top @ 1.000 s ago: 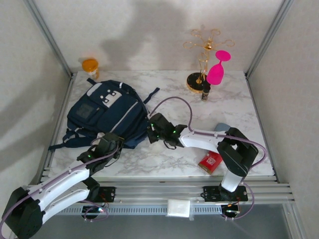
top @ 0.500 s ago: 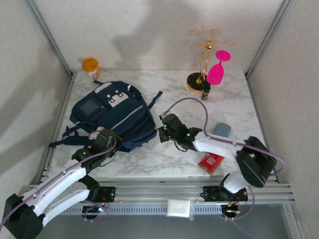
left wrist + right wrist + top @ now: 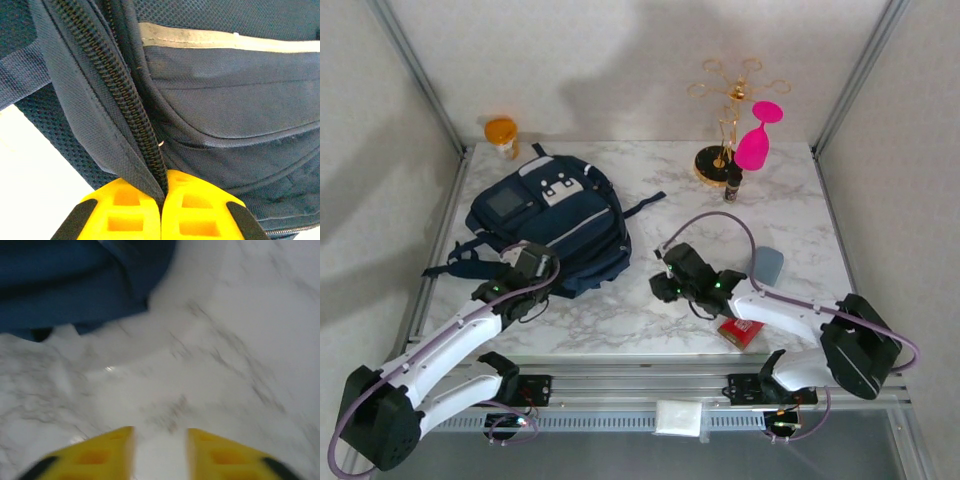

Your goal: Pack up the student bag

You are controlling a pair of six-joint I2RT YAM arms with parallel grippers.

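A: Quick, where's the student bag (image 3: 555,225)?
B: Back-left part of the marble table (image 3: 790,215), lying flat with the front pocket up and dark straps trailing off to the left.
A: Left gripper (image 3: 525,272)?
B: At the bag's near edge. In the wrist view its yellow fingers (image 3: 200,210) are pressed together, pinching the fabric flap beside the zipper (image 3: 115,95). It's clamped on the bag.
A: Right gripper (image 3: 663,285)?
B: Just right of the bag, apart from it, low over bare marble. Its fingers (image 3: 100,450) stand apart with a modest gap and nothing between them (that wrist view is blurry, but the gap is plain).
A: Anything else?
B: An orange-lidded jar (image 3: 501,133) behind the bag. A gold wire stand (image 3: 725,100) at back right, with a pink glass (image 3: 757,140) beside it and a small dark bottle (image 3: 732,185) by its base. A grey-blue object (image 3: 767,265) and a red box (image 3: 740,328) lie near the right arm.
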